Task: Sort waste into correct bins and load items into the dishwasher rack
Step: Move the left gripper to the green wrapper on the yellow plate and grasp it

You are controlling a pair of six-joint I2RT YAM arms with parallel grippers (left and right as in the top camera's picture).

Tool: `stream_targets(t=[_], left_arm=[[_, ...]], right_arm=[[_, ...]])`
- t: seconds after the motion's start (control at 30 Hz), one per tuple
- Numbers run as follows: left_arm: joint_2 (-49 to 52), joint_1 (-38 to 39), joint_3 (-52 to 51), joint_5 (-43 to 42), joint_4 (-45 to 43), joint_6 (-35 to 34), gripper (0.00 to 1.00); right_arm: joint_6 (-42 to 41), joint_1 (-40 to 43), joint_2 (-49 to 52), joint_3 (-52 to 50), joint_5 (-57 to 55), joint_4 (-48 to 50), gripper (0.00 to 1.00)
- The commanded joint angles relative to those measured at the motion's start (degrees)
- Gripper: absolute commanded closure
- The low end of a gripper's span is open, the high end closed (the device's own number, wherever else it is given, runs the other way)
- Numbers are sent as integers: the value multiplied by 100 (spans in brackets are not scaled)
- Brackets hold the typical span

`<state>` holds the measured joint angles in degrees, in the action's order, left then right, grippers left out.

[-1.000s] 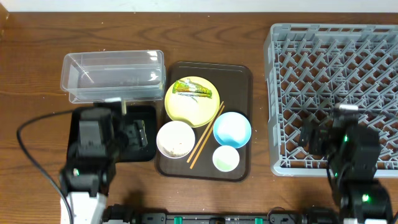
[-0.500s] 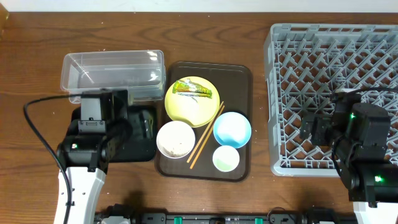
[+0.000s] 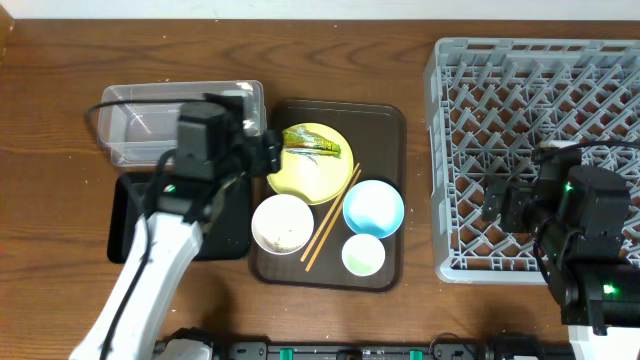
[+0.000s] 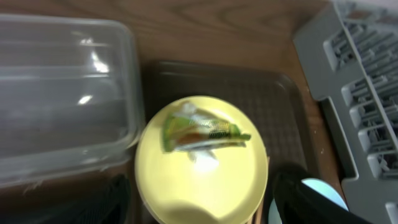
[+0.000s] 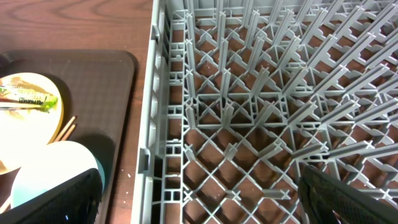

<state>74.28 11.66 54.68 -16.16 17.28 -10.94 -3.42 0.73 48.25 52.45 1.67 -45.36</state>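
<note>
The left fingers are seen spread wide apart with nothing between them, poised above the left edge of the pale-yellow plate. The green-yellow snack wrapper is found lying flat on the far half of that plate. The plate sits at the back of the brown serving tray, just beside the clear tub.

The wrapper pickup is judged to be the step in hand. For a clean grab, the fingers should be lowered one on either side of the wrapper's short width. They should then be closed gently, so the plate is not dragged or tipped. The wrapper should be lifted clear of the plate rim before it is carried off, and the tub's near wall should be cleared, not clipped. The black tray is seen on the desk in front of the tub, partly under the left arm.

The right fingers are parted and empty too, hovering over the near-left part of the grey rack. No dish is seen in it. The white bowl, blue bowl, cup and chopsticks are all seen on the serving tray.

As for writing, a strip of dark print can be made out on the wrapper in the right wrist view, but no word or brand can be read. No labels are seen elsewhere.
</note>
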Motion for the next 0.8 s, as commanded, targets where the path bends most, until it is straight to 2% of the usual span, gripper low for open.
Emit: stream_targets(t=[0.0,0.2,0.43,0.77], left_arm=[[490,219,125,57,-286,-208,24],[1478,356,125,59,-883,-872,24],[2177,356,122,81,-1104,-1792,25],[2618,358,118,337,-1320,-2046,25]], right_arm=[[-35,37,-35,114,28,0,1],[-35,37,-35,114,28,-15,1],[-35,37,-35,114,24,-94,1],[-35,37,-35,114,24,-118,1]])
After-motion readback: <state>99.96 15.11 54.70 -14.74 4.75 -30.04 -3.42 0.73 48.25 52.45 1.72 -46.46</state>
